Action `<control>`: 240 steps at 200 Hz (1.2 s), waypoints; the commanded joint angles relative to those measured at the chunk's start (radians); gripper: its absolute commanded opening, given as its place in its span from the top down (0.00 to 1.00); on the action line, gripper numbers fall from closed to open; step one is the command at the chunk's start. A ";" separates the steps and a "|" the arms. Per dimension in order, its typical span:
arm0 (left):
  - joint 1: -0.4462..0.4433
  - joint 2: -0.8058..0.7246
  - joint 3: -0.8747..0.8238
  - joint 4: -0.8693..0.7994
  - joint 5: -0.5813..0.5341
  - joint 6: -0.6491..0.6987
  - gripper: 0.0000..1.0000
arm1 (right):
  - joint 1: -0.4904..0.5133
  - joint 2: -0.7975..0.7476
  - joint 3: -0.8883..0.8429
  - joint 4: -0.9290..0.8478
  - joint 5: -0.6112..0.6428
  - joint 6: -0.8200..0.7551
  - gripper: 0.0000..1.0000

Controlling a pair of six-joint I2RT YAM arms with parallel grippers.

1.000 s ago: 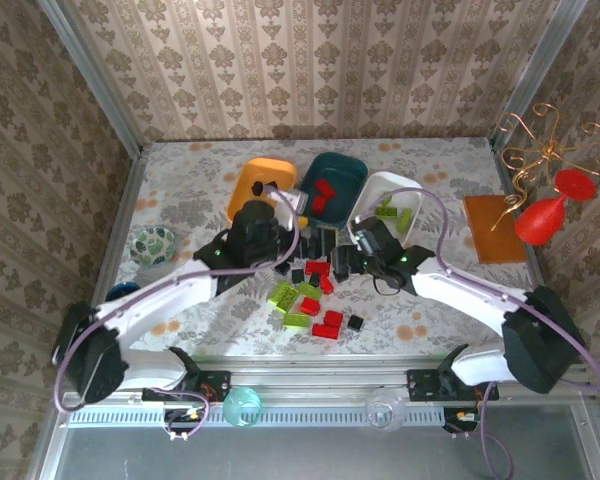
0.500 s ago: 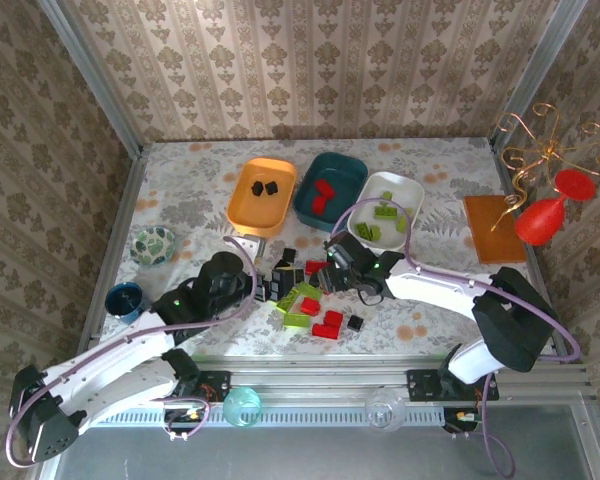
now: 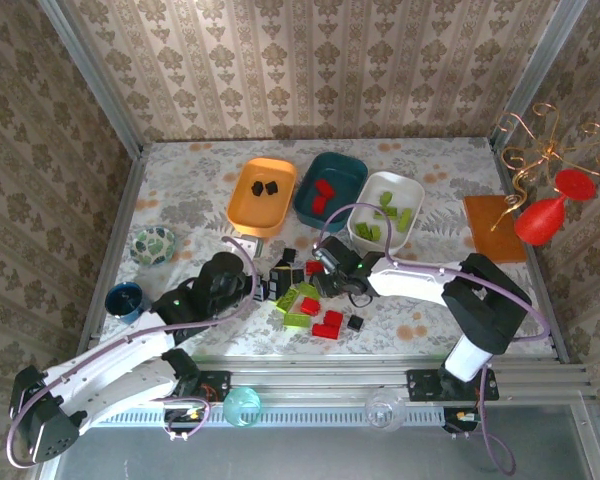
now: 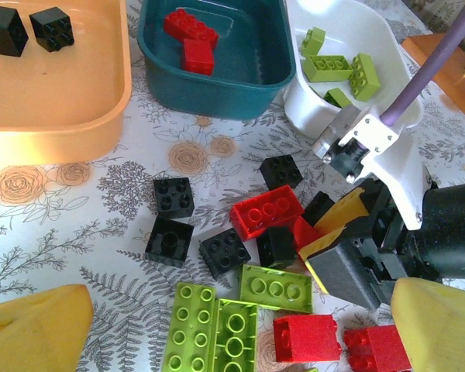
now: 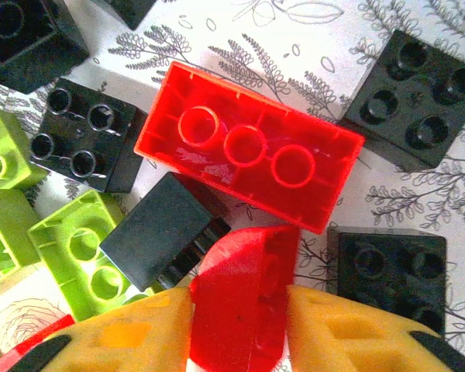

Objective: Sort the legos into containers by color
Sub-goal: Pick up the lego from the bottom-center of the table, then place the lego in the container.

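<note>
**Ana:** Right claw (image 5: 239, 329) first. What has it got?

**Ben:** Its two yellow pads (image 5: 139, 341) are pressed on a small red piece (image 5: 240, 271) with a rounded face. It sits low in the loose heap (image 3: 302, 300) on the table (image 3: 180, 190), on the near side of the tubs.

**Ana:** And right around it?

**Ben:** A black block (image 5: 159, 232) leans against the red piece on one side. A long red brick (image 5: 248, 155) touches it just beyond, and a green brick (image 5: 77, 248) lies beside the black one.

**Ana:** What could go wrong?

**Ben:** The rounded face looks slippery, so I'd guess it could squirt out of the pinch. Lifting might also drag the black block along. If it drops on the way to the teal tub (image 4: 209, 97), it could land among the green bricks in the white tub (image 4: 310, 116) next door, or in the orange tub (image 4: 62, 116) with the black ones.

**Ana:** Left claw (image 4: 236, 333)?

**Ben:** Spread wide and holding nothing, over the same heap. The arms are close, so a bump seems possible.
</note>
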State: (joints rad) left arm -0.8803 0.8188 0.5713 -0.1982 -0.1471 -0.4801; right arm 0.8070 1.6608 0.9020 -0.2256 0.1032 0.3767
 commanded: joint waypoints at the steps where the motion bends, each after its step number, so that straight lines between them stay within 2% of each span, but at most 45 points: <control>1: 0.008 0.002 -0.007 -0.017 -0.016 -0.020 0.00 | 0.002 0.021 0.017 -0.007 -0.015 -0.012 0.66; 42: 0.009 0.003 -0.011 -0.018 -0.019 -0.020 0.00 | 0.003 0.014 0.009 -0.012 -0.008 -0.011 0.65; 72: 0.010 0.004 -0.008 -0.020 -0.019 -0.015 0.00 | 0.003 -0.011 -0.025 0.013 -0.008 -0.002 0.72; 141: 0.016 -0.003 -0.014 -0.039 -0.039 -0.009 0.00 | 0.003 -0.263 -0.089 -0.020 -0.039 0.011 0.78; 168: 0.028 -0.014 -0.023 -0.041 -0.039 -0.012 0.00 | -0.031 -0.358 -0.017 -0.057 -0.028 -0.006 0.79; 199: 0.029 -0.026 -0.034 -0.040 -0.036 -0.017 0.00 | -0.141 -0.278 0.131 -0.015 -0.059 -0.019 0.79; 240: 0.032 -0.032 -0.047 -0.050 -0.040 -0.041 0.00 | -0.255 0.056 0.437 -0.032 -0.052 -0.020 0.79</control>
State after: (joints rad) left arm -0.8558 0.8066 0.5369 -0.2241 -0.1699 -0.4889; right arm 0.5953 1.5669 1.2053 -0.2306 0.0509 0.3679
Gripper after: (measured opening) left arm 0.999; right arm 0.211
